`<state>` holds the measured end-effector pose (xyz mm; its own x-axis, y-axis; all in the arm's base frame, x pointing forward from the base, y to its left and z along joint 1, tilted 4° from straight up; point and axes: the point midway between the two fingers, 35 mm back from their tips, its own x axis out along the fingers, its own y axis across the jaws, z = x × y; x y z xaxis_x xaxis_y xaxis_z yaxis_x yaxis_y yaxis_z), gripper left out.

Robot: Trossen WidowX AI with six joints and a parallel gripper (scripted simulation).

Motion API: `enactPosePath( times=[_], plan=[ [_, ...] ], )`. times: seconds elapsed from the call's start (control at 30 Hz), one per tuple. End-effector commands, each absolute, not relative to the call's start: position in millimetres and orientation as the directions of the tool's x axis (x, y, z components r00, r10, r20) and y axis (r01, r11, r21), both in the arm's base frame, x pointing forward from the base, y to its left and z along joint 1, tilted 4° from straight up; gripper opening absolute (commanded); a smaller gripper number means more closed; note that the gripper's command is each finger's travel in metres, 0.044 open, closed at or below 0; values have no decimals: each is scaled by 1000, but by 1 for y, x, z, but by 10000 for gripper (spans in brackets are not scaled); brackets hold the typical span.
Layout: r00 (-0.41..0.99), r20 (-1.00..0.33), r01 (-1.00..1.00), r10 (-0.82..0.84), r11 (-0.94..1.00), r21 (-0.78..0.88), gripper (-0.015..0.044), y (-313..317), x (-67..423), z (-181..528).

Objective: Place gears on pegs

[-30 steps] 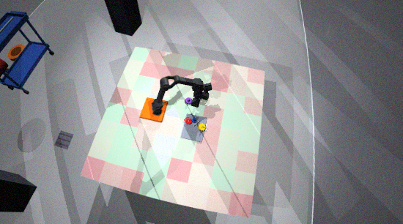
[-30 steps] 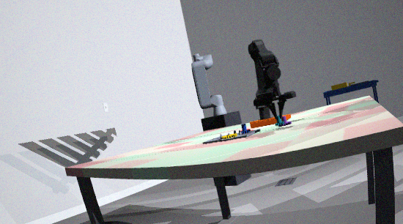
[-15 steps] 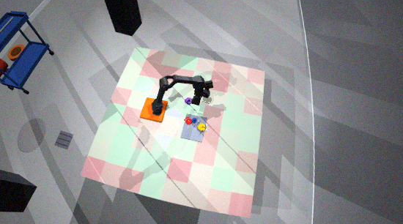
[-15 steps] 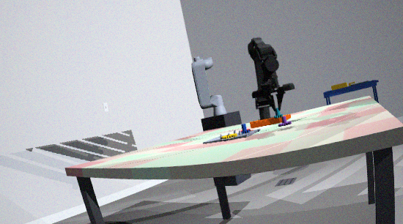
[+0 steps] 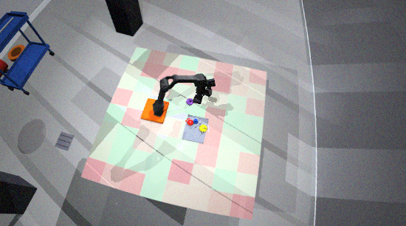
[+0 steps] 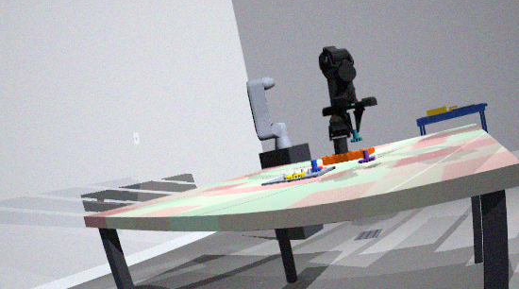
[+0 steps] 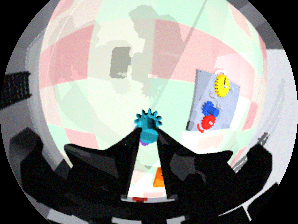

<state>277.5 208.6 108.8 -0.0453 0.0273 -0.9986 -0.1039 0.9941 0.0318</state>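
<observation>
My gripper (image 6: pixel 356 130) (image 7: pixel 148 131) is shut on the teal gear (image 6: pixel 356 137) (image 7: pixel 149 120) by its hub and holds it above the table, teeth part down. A purple gear (image 5: pixel 190 101) (image 6: pixel 366 158) stands on the table beside the gripper; in the wrist view it is mostly hidden behind the teal gear. The grey board (image 5: pixel 193 137) (image 6: pixel 271 182) (image 7: pixel 198 85) carries the red gear (image 5: pixel 190 123) (image 7: pixel 208 123), a blue gear (image 5: pixel 195 121) (image 6: pixel 314 167) (image 7: pixel 210 109) next to it, and the yellow gear (image 5: pixel 203 128) (image 6: pixel 295 176) (image 7: pixel 222 86) across from them. The empty pegs are too small to make out clearly.
The arm stands on an orange base plate (image 5: pixel 148 117) (image 6: pixel 346 156) (image 7: pixel 159 178), left of the board in the top view. The table (image 5: pixel 155 179) has a pink and green patchwork top with shadows on it. A blue cart (image 5: pixel 27 62) stands off the table.
</observation>
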Motion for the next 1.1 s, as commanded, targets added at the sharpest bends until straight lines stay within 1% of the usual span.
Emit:
enactPosePath(
  times=[0.0,0.73,1.07],
  plan=[
    [-33,-999,-108,37,993,40,0,209,279,122],
    [-34,-999,-108,36,993,39,0,202,274,171],
    [-32,-999,-97,32,995,35,0,191,282,166]
  ],
)
